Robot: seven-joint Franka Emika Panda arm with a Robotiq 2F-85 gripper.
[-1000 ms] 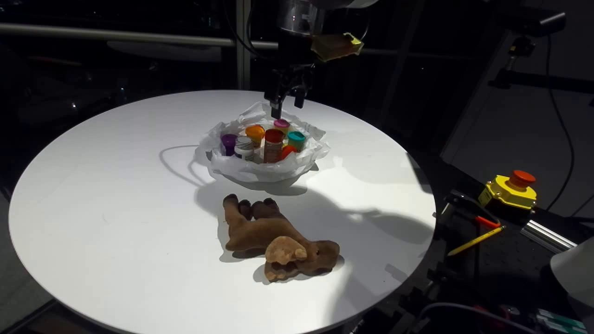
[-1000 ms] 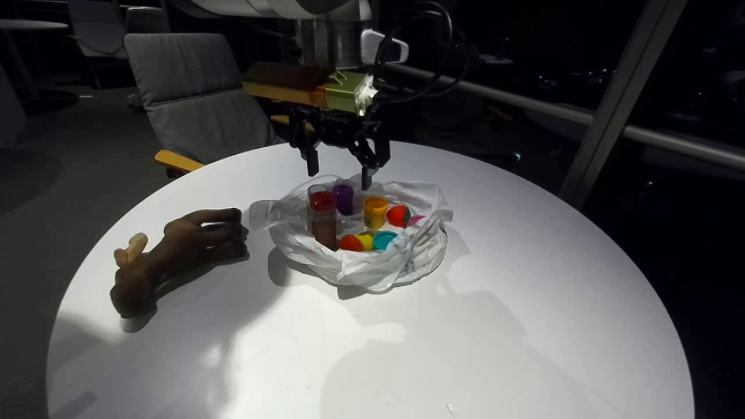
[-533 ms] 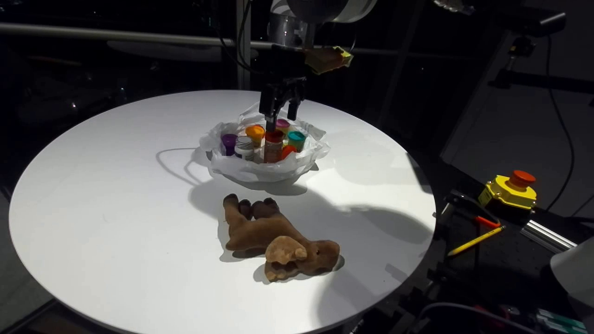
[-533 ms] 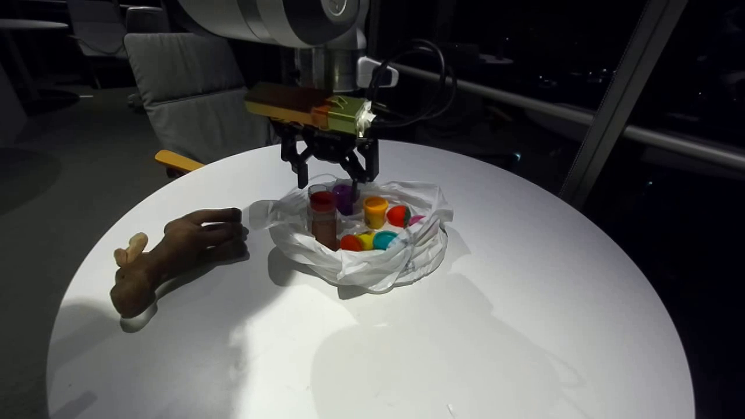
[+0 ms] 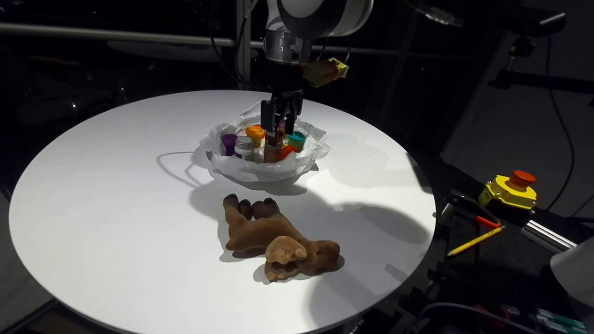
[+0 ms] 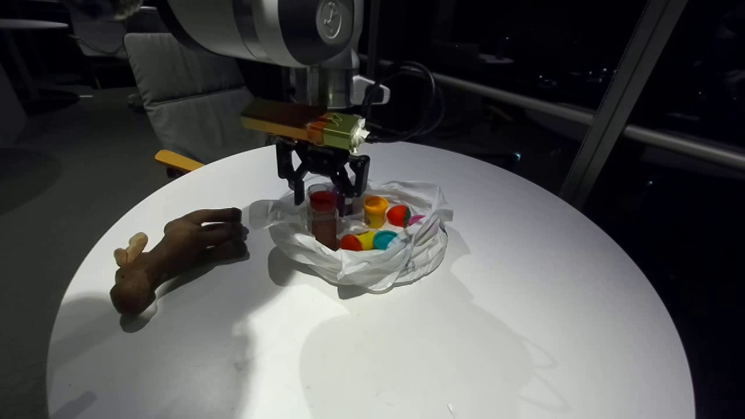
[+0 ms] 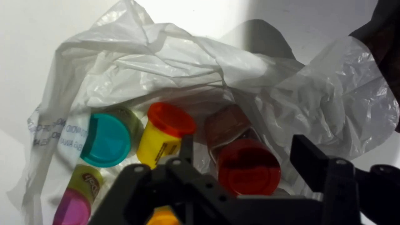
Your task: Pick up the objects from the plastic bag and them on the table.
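Gripper [image 6: 320, 203] stands wide, jaws astride the red-capped bottle [image 6: 324, 228] (no contact evident). An off-centre grip could tip it or pinch the plastic bag [image 7: 178, 65].

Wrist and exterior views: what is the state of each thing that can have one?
Fingers, open
Plastic bag, open
Red-lidded bottle, upright, closed
Teal-lidded tub, upright, closed
Yellow tub, tipped, closed
Orange tub, upright, closed
Pink-lidded tub, closed
Purple cup, upright
Pale jar, upright
Plush toy, on its side
Red button, unclear if pressed

Grey chair [image 6: 185, 93], yellow pencil [image 5: 476, 241], red-buttoned yellow box [image 5: 508, 194].
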